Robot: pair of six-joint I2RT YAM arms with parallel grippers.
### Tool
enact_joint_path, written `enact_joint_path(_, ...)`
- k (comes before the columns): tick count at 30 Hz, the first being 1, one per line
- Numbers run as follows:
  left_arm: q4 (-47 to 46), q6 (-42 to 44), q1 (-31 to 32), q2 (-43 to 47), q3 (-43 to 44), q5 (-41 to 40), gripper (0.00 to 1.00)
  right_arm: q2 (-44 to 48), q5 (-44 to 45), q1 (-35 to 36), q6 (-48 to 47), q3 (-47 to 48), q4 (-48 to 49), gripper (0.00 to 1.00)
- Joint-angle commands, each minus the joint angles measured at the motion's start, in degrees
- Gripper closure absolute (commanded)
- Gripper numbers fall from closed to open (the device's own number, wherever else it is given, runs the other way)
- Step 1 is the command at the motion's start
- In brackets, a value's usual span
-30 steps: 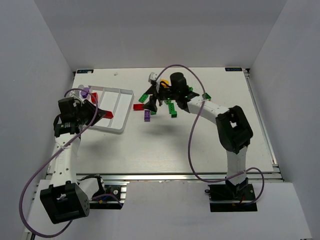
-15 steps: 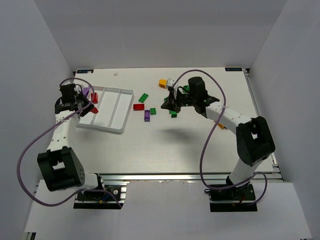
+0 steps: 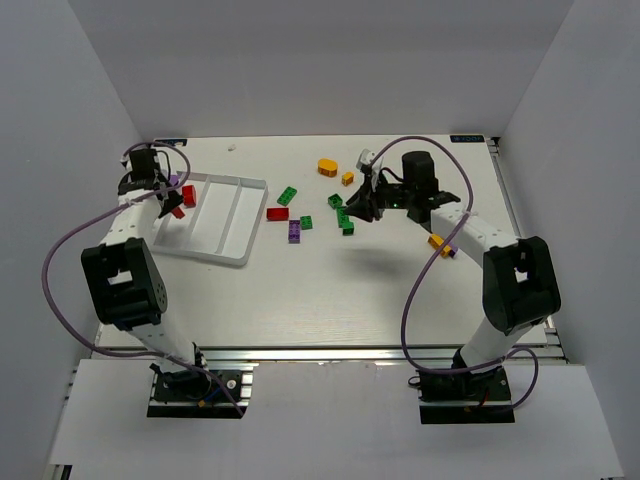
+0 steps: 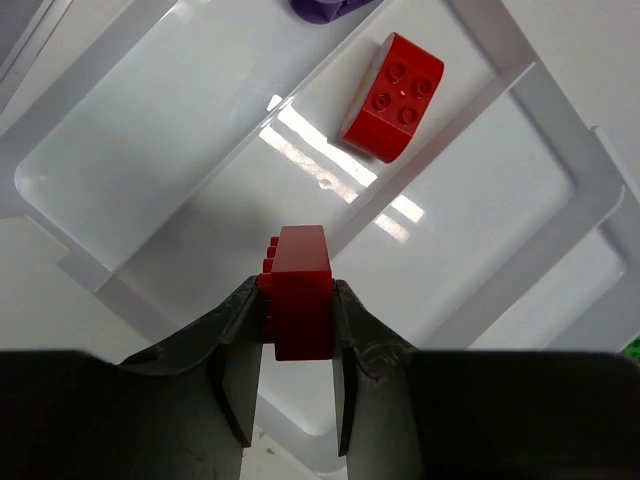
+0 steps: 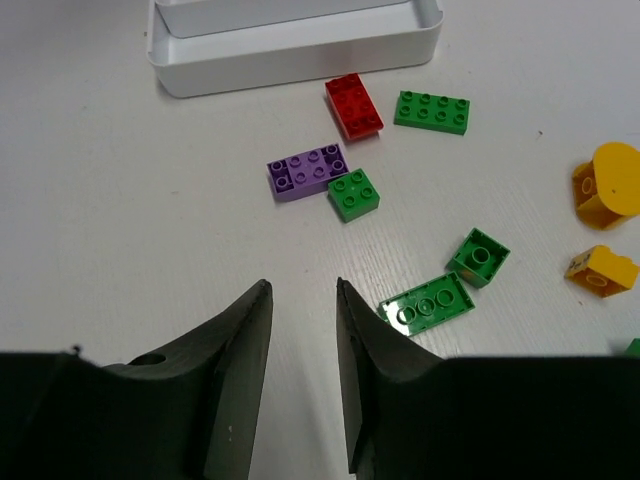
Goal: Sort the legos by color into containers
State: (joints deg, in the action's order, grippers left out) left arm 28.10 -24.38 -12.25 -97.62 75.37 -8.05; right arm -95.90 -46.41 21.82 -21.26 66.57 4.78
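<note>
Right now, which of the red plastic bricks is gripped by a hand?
The red rectangular plastic brick clamped in the left hand over the white plastic tray. The rounded red brick lies loose in that tray; the third red brick lies on the table.

The white tray (image 4: pixel 150 150) is glossy plastic, its smooth floor throwing bright glare. The red brick (image 4: pixel 300 255) and the loose legos (image 5: pixel 432 110) are smooth plastic with a soft sheen. The table (image 5: pixel 120 220) looks matt white and faintly grained. The fingers (image 4: pixel 235 370) of the left hand (image 4: pixel 297 300) are dull black plastic.
</note>
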Motion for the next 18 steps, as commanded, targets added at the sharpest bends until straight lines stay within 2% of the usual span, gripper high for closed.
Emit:
enact_joint_path(1, 0.2, 2.0, -0.1, -1.7, 4.0, -2.4, 0.80, 2.7, -0.3, -1.0, 0.7, -1.2, 1.6, 0.62)
enact_joint_path(2, 0.6, 2.2, -0.1, -2.3, 4.3, -2.7, 0.74, 2.9, 0.0, -1.3, 0.7, -1.3, 1.7, 0.61)
enact_joint_path(4, 0.8, 2.4, -0.1, -3.6, 5.0, -2.8, 0.69, 3.0, 0.2, -2.3, 0.7, -1.4, 2.1, 0.60)
enact_joint_path(6, 0.9, 2.5, -0.1, -4.4, 5.3, -3.3, 0.61, 3.0, 0.2, -3.0, 0.8, -1.5, 2.4, 0.60)
enact_joint_path(10, 1.0, 2.5, 0.0, -5.7, 5.8, -3.4, 0.55, 3.0, 0.4, -4.4, 0.8, -1.4, 2.6, 0.59)
enact_joint_path(12, 1.3, 2.3, -0.1, -6.3, 6.2, -3.3, 0.48, 2.9, 0.4, -4.6, 0.8, -1.3, 2.6, 0.59)
enact_joint_path(18, 2.3, 2.6, 0.0, -5.2, 7.0, -2.3, 0.41, 2.8, 0.6, -4.8, 0.8, -1.3, 2.6, 0.55)
